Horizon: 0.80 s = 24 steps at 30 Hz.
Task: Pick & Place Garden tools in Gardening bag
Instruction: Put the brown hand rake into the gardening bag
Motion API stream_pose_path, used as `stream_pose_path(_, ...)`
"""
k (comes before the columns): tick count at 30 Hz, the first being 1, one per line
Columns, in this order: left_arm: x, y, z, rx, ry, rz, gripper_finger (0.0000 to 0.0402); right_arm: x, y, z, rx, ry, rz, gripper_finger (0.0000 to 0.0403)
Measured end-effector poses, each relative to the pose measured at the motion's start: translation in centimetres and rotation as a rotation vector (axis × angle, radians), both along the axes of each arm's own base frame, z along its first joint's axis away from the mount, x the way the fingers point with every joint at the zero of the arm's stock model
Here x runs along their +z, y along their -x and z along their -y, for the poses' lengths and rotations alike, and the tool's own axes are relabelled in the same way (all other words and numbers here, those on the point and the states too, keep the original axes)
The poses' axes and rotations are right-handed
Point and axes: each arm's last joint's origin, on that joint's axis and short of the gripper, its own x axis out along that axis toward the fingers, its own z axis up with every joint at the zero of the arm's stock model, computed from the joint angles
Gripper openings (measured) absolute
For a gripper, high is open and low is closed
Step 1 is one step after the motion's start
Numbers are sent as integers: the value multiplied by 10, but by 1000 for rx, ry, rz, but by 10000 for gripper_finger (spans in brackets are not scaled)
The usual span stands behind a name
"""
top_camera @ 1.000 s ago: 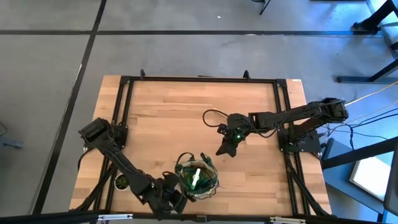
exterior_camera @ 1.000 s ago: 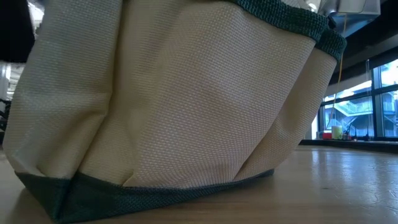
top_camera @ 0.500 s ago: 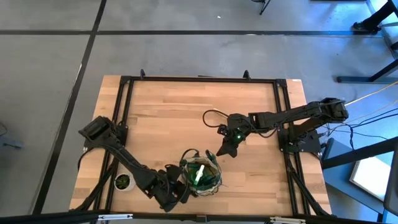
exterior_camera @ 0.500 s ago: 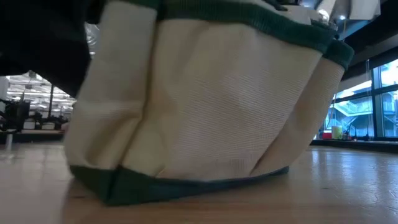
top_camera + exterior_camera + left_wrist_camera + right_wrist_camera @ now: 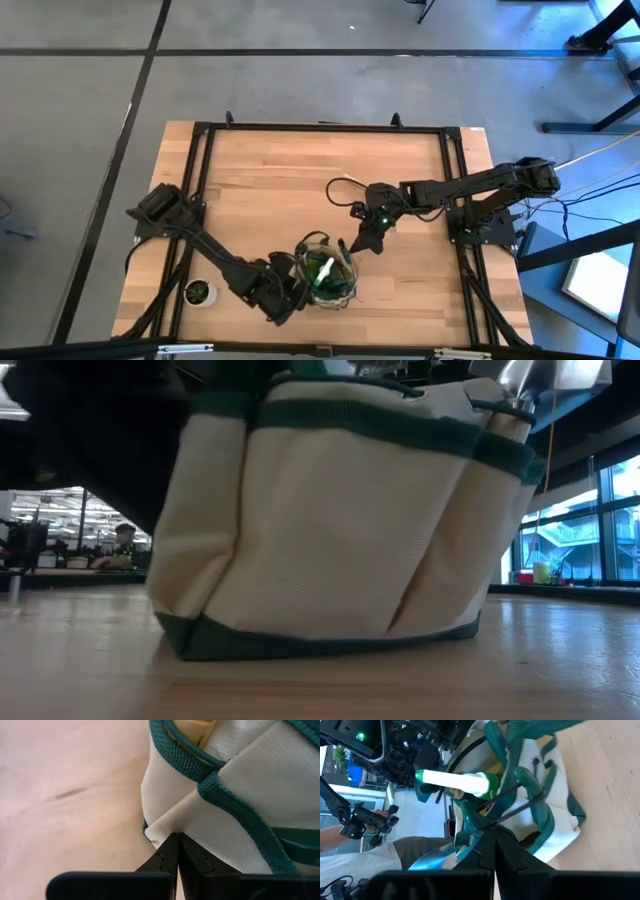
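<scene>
So from the high view, the small khaki and green fabric gardening bag sits near the front edge of the light wooden butcher-block tabletop, a bit right of the middle, with a white tube-like object with a green end poking up out of it. The left hand is down at the bag's left side, touching it, and the right hand is just at the bag's upper right corner. A small round potted plant stands near the left edge of the tabletop, apart from the bag. In the low view the bag fills most of the frame, standing upright on the wood with its khaki wall and dark green trim facing the camera, and the left arm is a dark blur at its upper left. Left wrist view: the two dark fingers are clenched together against the bag's khaki fabric near its bottom corner. Right wrist view: that hand's fingers look pressed together too, right up against the bag's green loop handles, though I can't tell if they actually grip anything.
</scene>
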Motion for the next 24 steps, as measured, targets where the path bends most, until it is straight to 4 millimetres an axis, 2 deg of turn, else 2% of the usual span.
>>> stream_pose_path(8, 0, -11, -18, 6, -39, -25, 1, 0, 0, 0, 1, 0, 0, 0)
stream_pose_path(14, -1, -10, -28, 33, -73, -77, 1, 0, 0, 0, 3, 3, 3, 0)
stream_pose_path(19, 5, -1, -34, 63, -92, -120, 1, 0, 0, 1, 8, 12, 9, 0)
stream_pose_path(24, 21, 16, -37, 103, -108, -109, 1, -2, 1, 9, 8, 19, -8, 0)
